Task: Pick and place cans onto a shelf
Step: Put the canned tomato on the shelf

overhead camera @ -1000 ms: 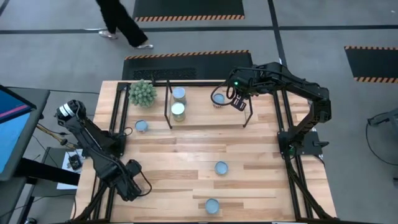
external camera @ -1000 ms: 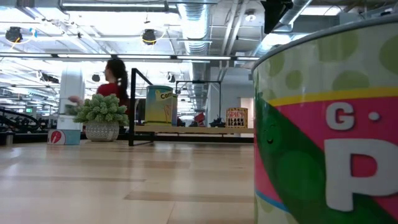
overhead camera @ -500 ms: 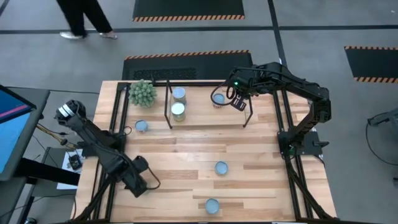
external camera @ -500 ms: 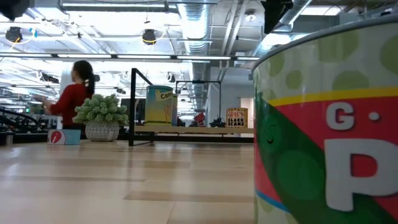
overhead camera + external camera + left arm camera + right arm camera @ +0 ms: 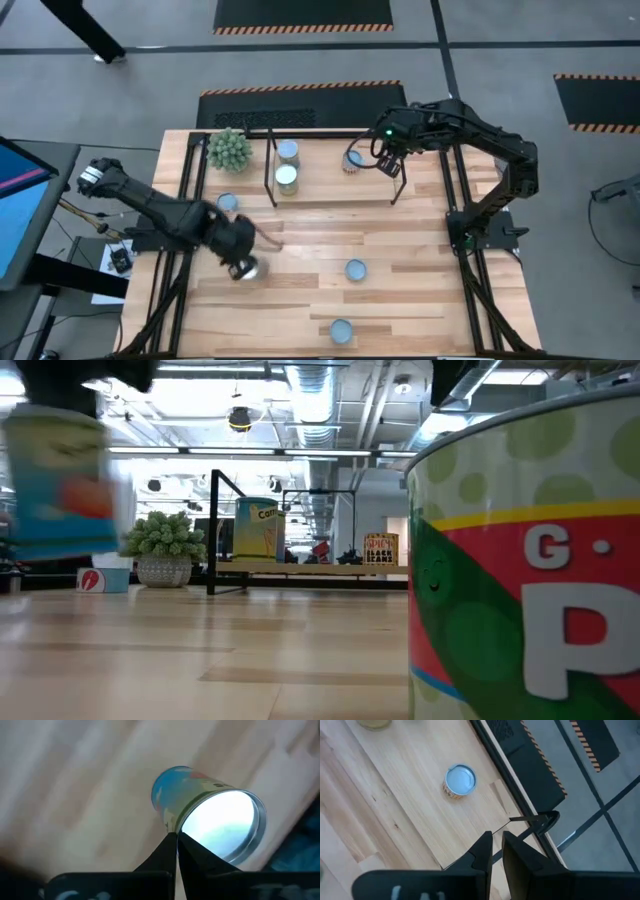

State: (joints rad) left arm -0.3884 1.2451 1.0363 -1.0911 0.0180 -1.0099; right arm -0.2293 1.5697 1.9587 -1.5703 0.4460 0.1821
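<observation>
1. Left hand (image 5: 243, 268): we see its fingers pressed together, a can (image 5: 210, 822) hanging from them in the air, clamped by its rim.
2. Right hand (image 5: 384, 162) hovers narrowly parted over the shelf (image 5: 330, 185), another can (image 5: 460, 780) standing below.

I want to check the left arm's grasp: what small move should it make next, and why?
Probably keep the left gripper shut on the can's rim and carry the can on to the shelf. The fingers are shut together at the can's rim, not around its body; they hold it in the air.
</observation>
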